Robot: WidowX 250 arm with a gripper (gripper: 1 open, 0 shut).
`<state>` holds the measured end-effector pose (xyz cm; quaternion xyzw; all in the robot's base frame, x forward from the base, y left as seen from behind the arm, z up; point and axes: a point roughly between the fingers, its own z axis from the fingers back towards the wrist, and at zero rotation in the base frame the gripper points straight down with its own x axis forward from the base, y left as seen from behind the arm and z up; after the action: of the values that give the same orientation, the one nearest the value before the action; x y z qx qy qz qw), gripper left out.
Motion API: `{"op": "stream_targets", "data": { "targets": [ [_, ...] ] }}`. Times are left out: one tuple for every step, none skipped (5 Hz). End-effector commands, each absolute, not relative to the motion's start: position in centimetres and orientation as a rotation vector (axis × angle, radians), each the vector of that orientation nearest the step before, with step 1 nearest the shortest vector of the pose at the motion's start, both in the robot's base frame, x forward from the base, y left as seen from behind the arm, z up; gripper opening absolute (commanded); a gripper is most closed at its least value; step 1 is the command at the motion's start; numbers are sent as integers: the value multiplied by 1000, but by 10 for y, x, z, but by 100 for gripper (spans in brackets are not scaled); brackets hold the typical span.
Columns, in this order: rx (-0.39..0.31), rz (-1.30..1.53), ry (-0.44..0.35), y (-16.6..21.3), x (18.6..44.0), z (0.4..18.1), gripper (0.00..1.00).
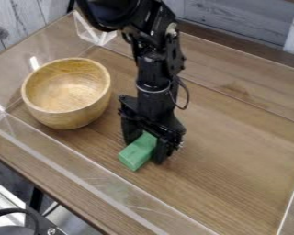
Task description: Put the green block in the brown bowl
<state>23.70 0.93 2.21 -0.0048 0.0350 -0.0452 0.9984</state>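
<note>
I see my black robot arm (pixel 153 64) reaching straight down, its black two-fingered gripper (pixel 151 136) low, pointing downward with jaws spread wide.

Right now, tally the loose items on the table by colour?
Green: 1, the green block, on the wood under the arm.
Brown: 1, the brown bowl, left of the arm, nothing in it.
Total: 2
</note>
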Motion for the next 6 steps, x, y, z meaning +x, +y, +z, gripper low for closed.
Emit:
{"op": "stream_targets", "data": {
  "targets": [
    [-13, -100, 51, 8, 240, 22, 100],
    [-15, -99, 49, 8, 240, 20, 100],
    [-13, -97, 50, 9, 241, 19, 0],
    [-18, -97, 47, 10, 241, 23, 0],
    [-23, -94, 42, 11, 241, 30, 0],
    [-28, -91, 33, 12, 242, 38, 0]
  ]
}}
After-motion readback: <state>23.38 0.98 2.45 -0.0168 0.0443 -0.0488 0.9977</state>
